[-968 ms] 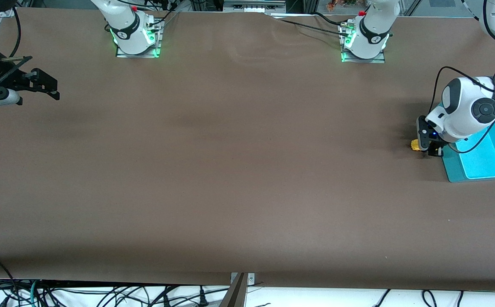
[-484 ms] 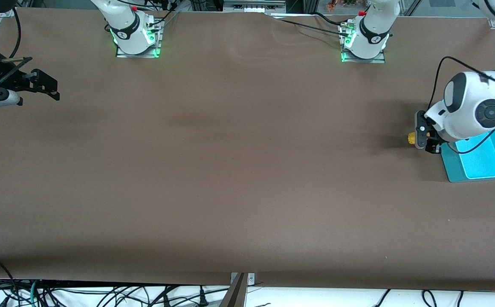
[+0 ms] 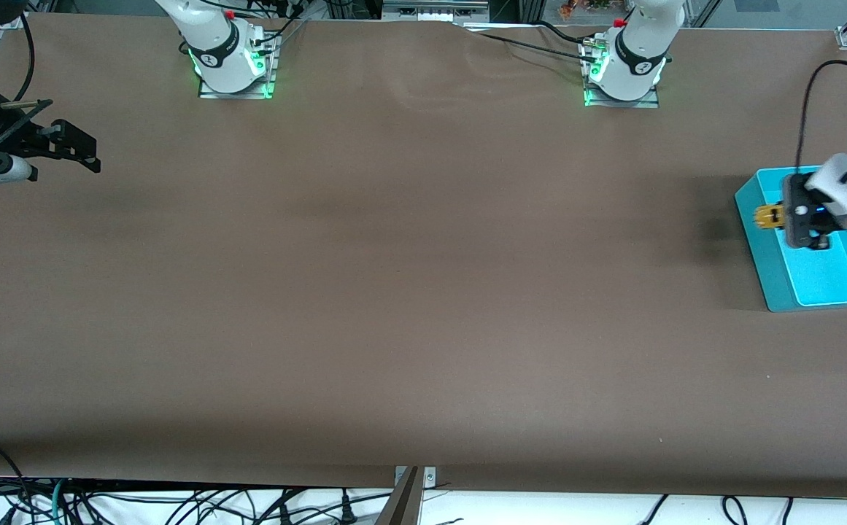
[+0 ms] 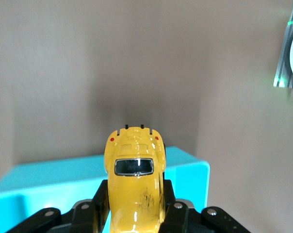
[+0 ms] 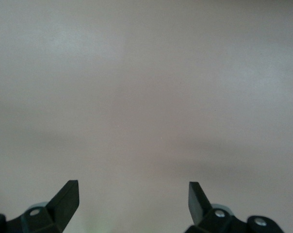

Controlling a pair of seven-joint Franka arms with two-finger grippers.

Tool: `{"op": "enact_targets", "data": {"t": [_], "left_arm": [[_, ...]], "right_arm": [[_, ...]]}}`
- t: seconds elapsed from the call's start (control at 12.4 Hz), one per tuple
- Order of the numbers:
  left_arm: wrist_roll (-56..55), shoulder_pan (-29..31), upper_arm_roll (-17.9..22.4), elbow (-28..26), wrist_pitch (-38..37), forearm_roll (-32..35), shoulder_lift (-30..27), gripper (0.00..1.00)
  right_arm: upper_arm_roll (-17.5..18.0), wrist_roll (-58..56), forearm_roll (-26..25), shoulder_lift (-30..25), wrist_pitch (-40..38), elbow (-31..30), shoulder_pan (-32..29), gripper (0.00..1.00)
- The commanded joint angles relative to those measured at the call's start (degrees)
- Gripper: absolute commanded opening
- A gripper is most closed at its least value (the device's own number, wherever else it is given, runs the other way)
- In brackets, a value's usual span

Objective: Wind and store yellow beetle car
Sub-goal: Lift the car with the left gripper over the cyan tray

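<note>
gripping the yellow beetle car [image 4: 135, 179] over the teal bin's [image 3: 777, 284] rim, your left gripper [image 3: 784, 216] could drop it outside by releasing early, while the right gripper [image 3: 66, 146] waits, jaws wide and empty.

Brown-covered table [image 3: 394, 292], mostly bare surface. Cyan bin [image 3: 766, 270] sits directly on it at the left arm's end, against that end edge, about midway between the base edge and the front-camera edge. Two arm base plates are bolted along the edge where the robots stand.
</note>
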Motion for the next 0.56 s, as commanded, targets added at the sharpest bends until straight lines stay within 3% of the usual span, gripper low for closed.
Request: {"op": "enact_targets", "data": {"t": [0.0,0.24,0.48], "left_arm": [[2.65,4.62,-0.45,0.34,5.58,6.47,4.41,0.2],[3.61,11.21,-0.45,0.16,14.71,10.0,11.44,0.21],[5.2,13.51,-0.37,-0.19,22.9,12.54,16.81,0.23]], "right_arm": [[-0.3,0.67,0.16,0.31,-1.2,1.22,0.37,1.0],[-0.3,0.67,0.16,0.31,-1.29,1.22,0.28,1.0],[-0.3,0.67,0.16,0.31,-1.29,1.22,0.28,1.0]]}}
